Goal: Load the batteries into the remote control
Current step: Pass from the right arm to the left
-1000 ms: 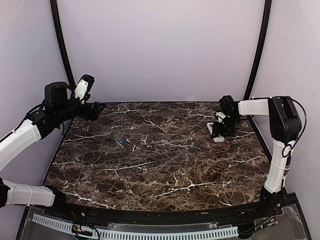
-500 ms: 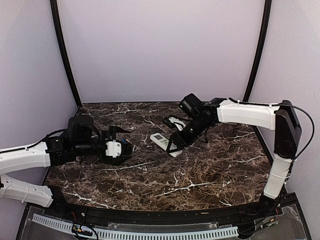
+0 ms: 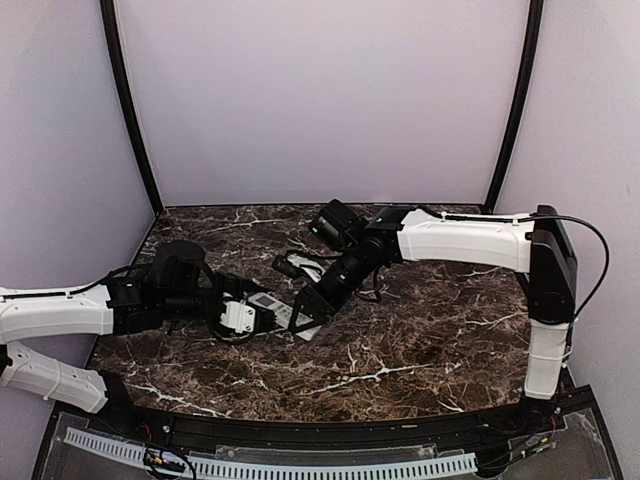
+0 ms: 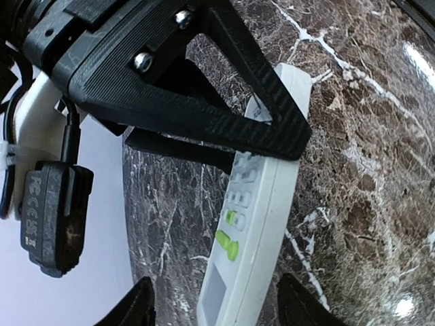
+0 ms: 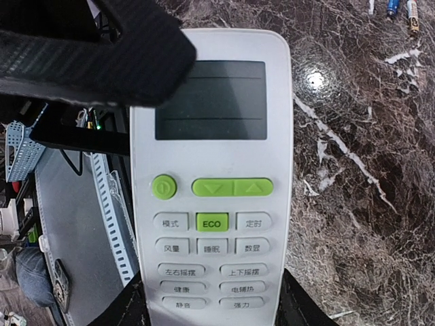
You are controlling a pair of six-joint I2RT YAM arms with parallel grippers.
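The right fingers (image 5: 126, 311) are clamping the remote control (image 3: 279, 310) by its two long edges at the button end, one finger pressing on each side. In the top view this is happening left of the middle of the desk (image 3: 430, 340), about halfway between its near and far edges. The right arm is stretching in from the right to reach it. The remote control is pointing its display (image 5: 209, 100) end to the left, toward the left arm. It is hanging well above the desk, not touching it.

The left fingers (image 4: 134, 307) are standing open and straddling the display end. The left wrist camera is showing a gap on both sides, so they are not gripping anything. In the right wrist view, one of them is crossing the top left corner of the handset as a black ribbed bar.

The front of the remote control is facing the right wrist camera: the dark display, a row of green buttons (image 5: 231, 187) under it, and grey keys below those.

The batteries (image 5: 392, 8) are lying on the desk at the top right corner of the right wrist view — small and partly cut off by the frame edge, well apart from the handset.
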